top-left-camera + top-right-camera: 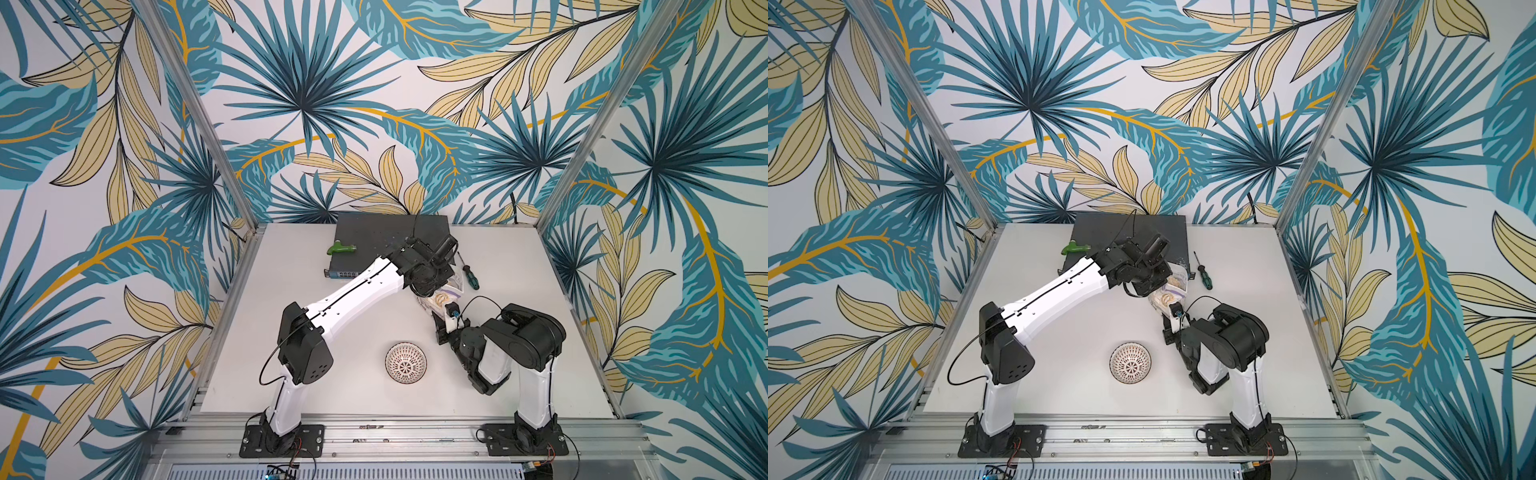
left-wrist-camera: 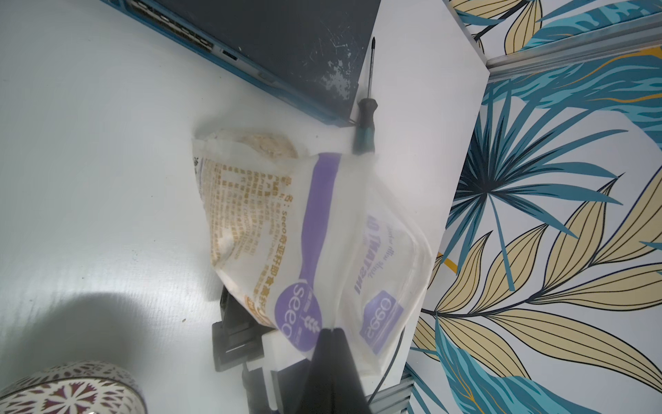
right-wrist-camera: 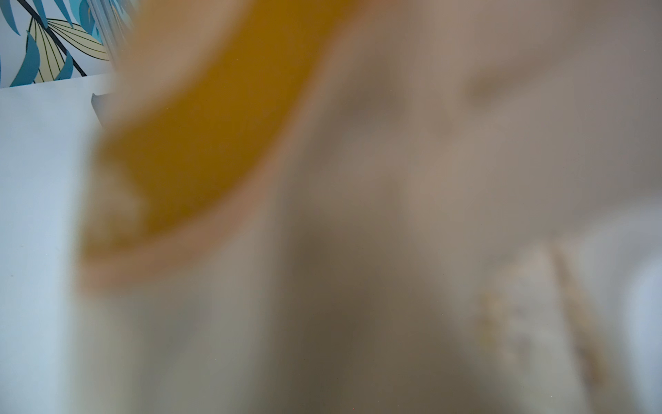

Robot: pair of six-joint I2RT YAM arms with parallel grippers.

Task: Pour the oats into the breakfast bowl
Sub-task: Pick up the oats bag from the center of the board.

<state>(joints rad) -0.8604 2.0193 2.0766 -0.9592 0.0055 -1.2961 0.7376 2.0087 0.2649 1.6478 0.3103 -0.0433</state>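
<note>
Holding oats [image 2: 258, 143], the pouch [image 2: 286, 222] is pinched by left end effector [image 2: 332, 340]; right end effector's [image 1: 439, 312] state unclear.

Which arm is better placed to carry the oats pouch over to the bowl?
Left, probably: the left pincer is shut on the oats pouch. The right pincer sits at the pouch's other end, grip unclear. The breakfast bowl stands between both arms.

The pouch [image 3: 358, 215] fills the right wrist view as a beige and orange blur. The bowl [image 2: 68, 389] is cut off at the left wrist picture's edge.
</note>
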